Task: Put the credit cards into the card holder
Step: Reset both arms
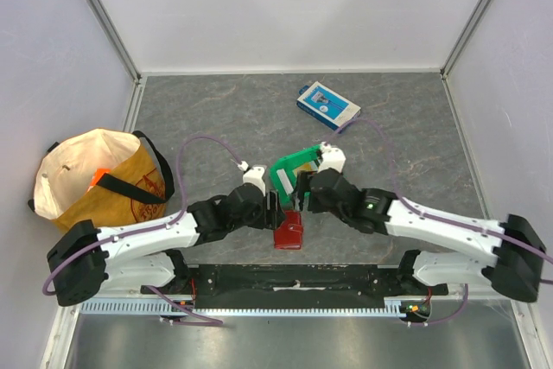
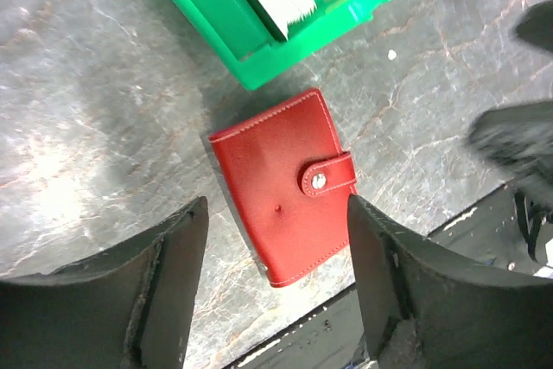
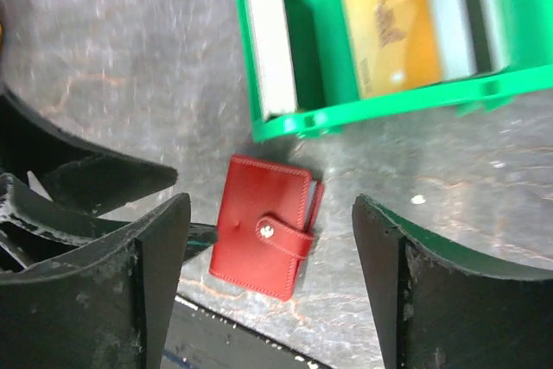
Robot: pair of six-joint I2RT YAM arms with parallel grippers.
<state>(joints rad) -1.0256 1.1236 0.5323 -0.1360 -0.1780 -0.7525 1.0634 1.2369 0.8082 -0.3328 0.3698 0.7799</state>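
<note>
Two tools hang wide with nothing held: the right tool is over the green bin's edge and the left tool (image 2: 275, 209) is beside the card holder (image 1: 289, 232), which lies flat on the surface (image 2: 86, 127), its strap (image 2: 328, 177) snapped shut. Credit cards (image 3: 389, 36) stand in the green bin (image 3: 380, 105) just beyond the fingertips. The step in hand looks like getting the holder open. That calls for one tool pinning it while the other lifts the strap. Room is tight: bin wall ahead, surface edge just behind, and the tools nearly nose to nose.
</note>
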